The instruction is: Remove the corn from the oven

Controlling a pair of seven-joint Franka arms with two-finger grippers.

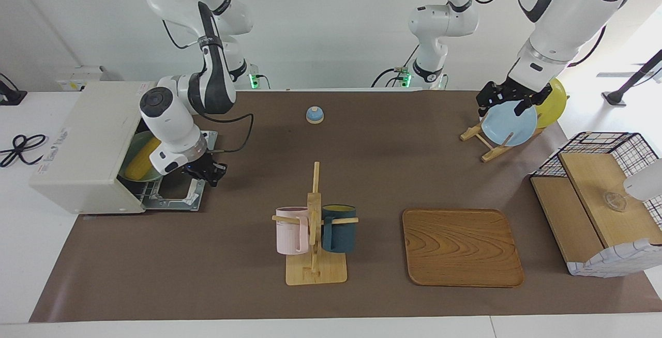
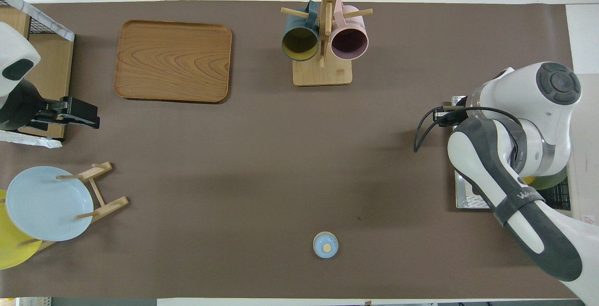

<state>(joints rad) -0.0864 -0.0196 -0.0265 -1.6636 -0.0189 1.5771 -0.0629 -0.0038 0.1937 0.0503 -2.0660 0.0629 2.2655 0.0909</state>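
Observation:
The cream-white oven (image 1: pixel 88 141) stands at the right arm's end of the table, its door (image 1: pixel 173 196) folded down flat. Inside, the yellow corn (image 1: pixel 138 164) lies on a green plate (image 1: pixel 135 147), half covered by the right arm's wrist. My right gripper (image 1: pixel 208 170) is shut just above the door's outer edge; whether it grips the handle I cannot tell. From overhead the wrist covers it and most of the oven (image 2: pixel 582 147). My left gripper (image 1: pixel 506 104) waits open in the air between the plate rack and the basket shelf.
A mug stand (image 1: pixel 313 229) with a pink and a dark teal mug sits mid-table, beside a wooden tray (image 1: pixel 460 247). A small blue bell (image 1: pixel 314 114) lies near the robots. The rack holds a blue plate (image 1: pixel 512 123) and a yellow plate (image 1: pixel 553 103). A wire-and-wood basket shelf (image 1: pixel 600 198) stands at the left arm's end.

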